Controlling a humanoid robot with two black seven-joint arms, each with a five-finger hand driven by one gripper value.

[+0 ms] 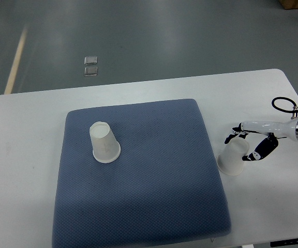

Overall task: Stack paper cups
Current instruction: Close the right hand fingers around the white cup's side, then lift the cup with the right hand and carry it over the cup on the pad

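Paper cups, two: one (233, 157) lying tilted on the white table (25, 155), mouth turned away from the right hand (250, 146), just off the blue mat's (138, 196) right edge; fingers (260, 150) curled round its base end, clamped on it. Second cup (105, 142) upside down on the mat, well apart, far across from the hand. Black cable loop (283, 105) just behind the wrist. Small square floor plates (91, 66) beyond the table's far edge

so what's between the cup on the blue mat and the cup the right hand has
Only bare mat and a strip of white table, in the top view. Nothing stands between the upside-down cup and the cup in the right hand.
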